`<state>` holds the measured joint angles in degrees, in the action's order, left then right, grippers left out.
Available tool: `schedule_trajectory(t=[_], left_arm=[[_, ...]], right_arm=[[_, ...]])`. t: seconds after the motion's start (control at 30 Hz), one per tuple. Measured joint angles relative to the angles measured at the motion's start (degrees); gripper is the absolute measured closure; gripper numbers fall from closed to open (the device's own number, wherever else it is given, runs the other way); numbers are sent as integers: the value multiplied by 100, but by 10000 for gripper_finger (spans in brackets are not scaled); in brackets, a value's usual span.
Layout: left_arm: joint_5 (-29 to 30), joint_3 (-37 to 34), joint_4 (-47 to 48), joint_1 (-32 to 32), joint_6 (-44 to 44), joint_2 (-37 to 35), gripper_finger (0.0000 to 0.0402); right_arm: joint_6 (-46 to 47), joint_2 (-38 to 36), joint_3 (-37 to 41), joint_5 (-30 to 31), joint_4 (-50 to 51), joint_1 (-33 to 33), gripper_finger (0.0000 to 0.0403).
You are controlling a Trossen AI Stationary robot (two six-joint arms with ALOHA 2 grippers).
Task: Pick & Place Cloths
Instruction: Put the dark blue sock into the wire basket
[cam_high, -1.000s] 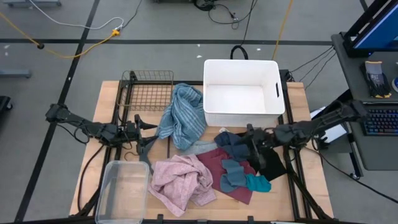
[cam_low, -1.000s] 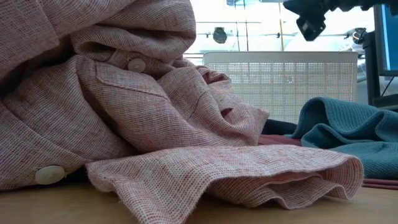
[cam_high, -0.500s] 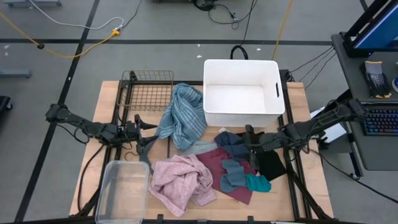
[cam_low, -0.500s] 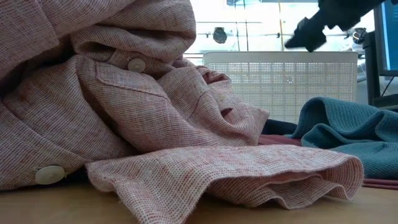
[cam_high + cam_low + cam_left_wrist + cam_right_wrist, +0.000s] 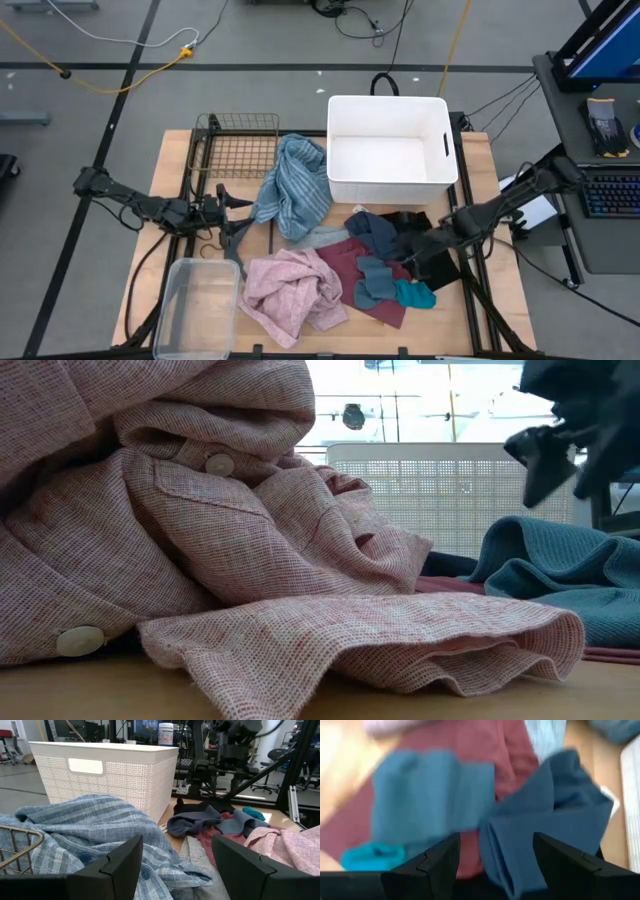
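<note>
At the desk's near edge lies the crumpled pink woven cloth (image 5: pixel 290 290); beyond it the right end effector (image 5: pixel 420 247), fingers apart, hangs over the navy folded cloth (image 5: pixel 375 228) beside the black shorts (image 5: pixel 432 262). It should close on one fold only. The left end effector (image 5: pixel 222 212), open, waits by the blue-striped shirt (image 5: pixel 296 185).

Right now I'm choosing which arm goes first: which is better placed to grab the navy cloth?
Right. The right gripper hangs open directly over the navy cloth; the left gripper waits beside the blue-striped shirt.
</note>
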<state>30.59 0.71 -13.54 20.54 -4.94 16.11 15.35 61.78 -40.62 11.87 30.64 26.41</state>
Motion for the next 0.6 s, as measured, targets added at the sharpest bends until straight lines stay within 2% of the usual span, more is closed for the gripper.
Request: schedule_trajectory(t=[0.4,0.6], left_arm=[[0,0,0,1,1,-1,158],[0,0,0,0,1,-1,158]], right_arm=[[-107,857,-2,18,137,-4,161],[64,940,-2,10,96,-6,161]])
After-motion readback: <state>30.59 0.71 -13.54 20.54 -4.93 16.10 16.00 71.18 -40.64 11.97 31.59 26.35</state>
